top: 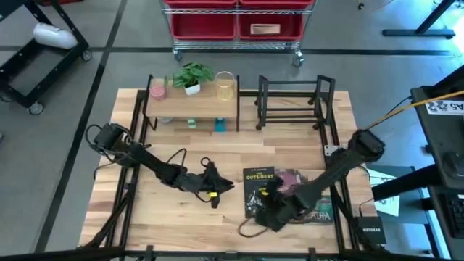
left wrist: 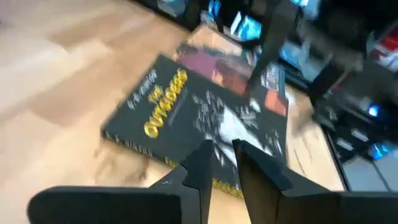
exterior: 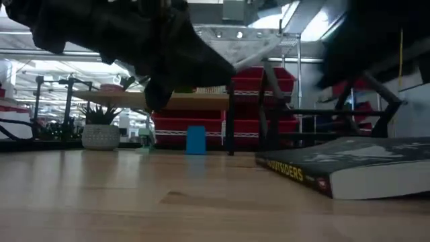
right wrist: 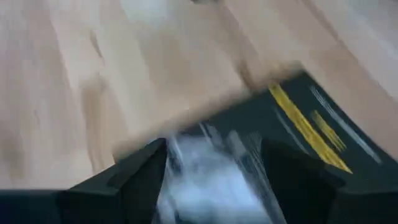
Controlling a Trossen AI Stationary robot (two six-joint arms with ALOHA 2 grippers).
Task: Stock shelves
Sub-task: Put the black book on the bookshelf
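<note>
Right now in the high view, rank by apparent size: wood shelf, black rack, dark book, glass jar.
Largest to smallest as they look from above:
1. Wood shelf and black rack: footprints look about alike, so I won't split them.
2. Dark book, partly under the right pincer, so its full extent is unsure.
3. Glass jar.

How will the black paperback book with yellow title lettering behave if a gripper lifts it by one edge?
The black paperback book lies flat on the wooden table, so it probably won't roll or tip. It looks thin with a soft cover in the low view, so it may sag or fan open. The right gripper, open over its corner, might slip on the cover.
</note>
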